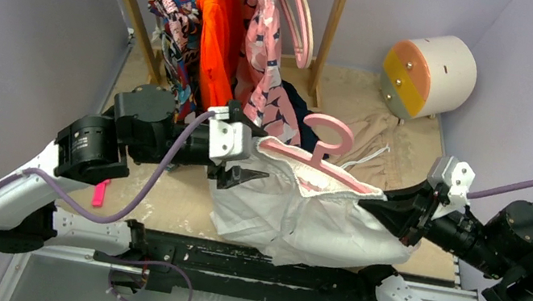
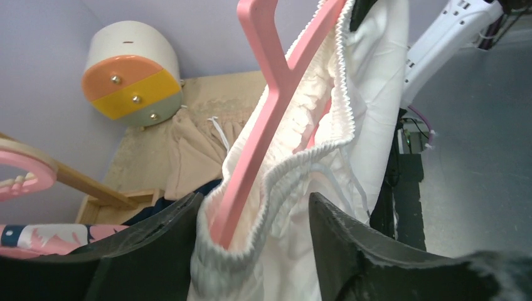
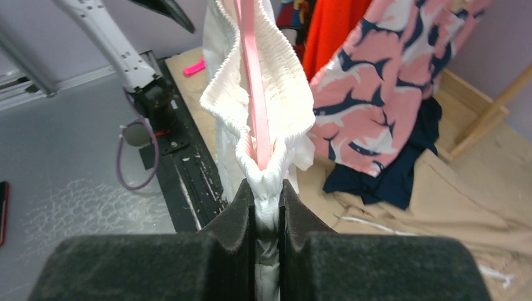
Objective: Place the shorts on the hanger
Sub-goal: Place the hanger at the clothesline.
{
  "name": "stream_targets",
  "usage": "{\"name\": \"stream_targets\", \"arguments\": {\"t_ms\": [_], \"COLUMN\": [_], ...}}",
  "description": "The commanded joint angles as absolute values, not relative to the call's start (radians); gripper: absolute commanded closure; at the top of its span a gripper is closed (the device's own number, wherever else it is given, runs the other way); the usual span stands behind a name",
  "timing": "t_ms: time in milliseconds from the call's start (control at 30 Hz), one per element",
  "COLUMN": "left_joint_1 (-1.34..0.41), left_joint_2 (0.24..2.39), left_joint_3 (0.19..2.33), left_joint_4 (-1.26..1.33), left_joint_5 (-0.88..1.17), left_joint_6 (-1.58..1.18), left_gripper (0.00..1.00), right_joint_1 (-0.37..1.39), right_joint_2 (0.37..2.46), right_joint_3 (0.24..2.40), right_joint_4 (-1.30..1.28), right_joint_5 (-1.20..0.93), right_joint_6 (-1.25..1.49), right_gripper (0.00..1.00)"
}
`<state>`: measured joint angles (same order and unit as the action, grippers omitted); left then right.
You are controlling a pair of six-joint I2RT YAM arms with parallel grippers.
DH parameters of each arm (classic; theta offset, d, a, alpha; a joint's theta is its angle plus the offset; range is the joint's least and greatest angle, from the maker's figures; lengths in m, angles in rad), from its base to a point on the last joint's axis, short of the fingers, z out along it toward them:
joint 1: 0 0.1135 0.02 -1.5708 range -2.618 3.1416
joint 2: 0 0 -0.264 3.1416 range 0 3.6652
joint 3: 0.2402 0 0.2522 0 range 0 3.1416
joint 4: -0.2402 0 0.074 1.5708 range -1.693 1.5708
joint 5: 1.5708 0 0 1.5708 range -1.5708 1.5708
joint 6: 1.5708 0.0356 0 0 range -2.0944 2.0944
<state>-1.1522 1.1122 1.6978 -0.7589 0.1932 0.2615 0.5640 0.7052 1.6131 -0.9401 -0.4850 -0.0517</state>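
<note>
**Right gripper (image 3: 268, 188) pinches one waistband end; left gripper (image 2: 254, 200) stands open around the other**

Held in the air over the near edge of the sandy table (image 1: 184, 206), about midway along it, are the plain white thin-fabric shorts with a gathered elastic waistband (image 1: 302, 214). Their lower cloth sags toward the black rail (image 1: 228, 263) at the arms' bases. The smooth pink clothes hanger with a thick loop hook (image 2: 251, 163) sits inside the waistband, and its hook rises out of the cloth toward the far edge.

The relation that matters is the hanger's long axis. It runs left to right along the near edge, from one gripper straight to the other. At its right end the right gripper's jaws are closed tight on bunched waistband fabric, with the hanger's arm running away from them in line. At its left end the left gripper's jaws stand wide, with the hanger tip and the waistband wrapped over it lying between them. Whether either pad touches the cloth I cannot tell.

By this reading the right arm alone carries the load. The left arm is the nearer one to the hanger's free end. Its next move, whether a fresh grip or a retreat, should probably follow that axis leftward, so the open pads do not drag the elastic off the tip.
</note>
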Motion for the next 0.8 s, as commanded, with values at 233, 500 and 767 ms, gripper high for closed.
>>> {"name": "stream_targets", "arguments": {"t_ms": [233, 500, 767], "left_joint_1": [-1.154, -1.153, -1.153], "left_joint_2": [0.866, 0.806, 0.771], "left_joint_3": [1.482, 1.423, 1.364], "left_joint_4": [-0.535, -0.516, -0.500], "left_joint_5": [-0.004, -0.058, -0.086], "left_joint_6": [0.184, 0.156, 0.135], "left_gripper": [0.31, 0.31, 0.31], "right_joint_1": [0.560, 0.560, 0.559], "right_joint_2": [0.707, 0.762, 0.843], "right_joint_3": [1.709, 1.778, 1.886], "right_joint_4": [-1.042, -1.087, -1.086], "right_joint_5": [-0.096, 0.098, 0.302], "right_joint_6": [0.076, 0.093, 0.121], "right_gripper": [1.00, 1.00, 1.00]}}
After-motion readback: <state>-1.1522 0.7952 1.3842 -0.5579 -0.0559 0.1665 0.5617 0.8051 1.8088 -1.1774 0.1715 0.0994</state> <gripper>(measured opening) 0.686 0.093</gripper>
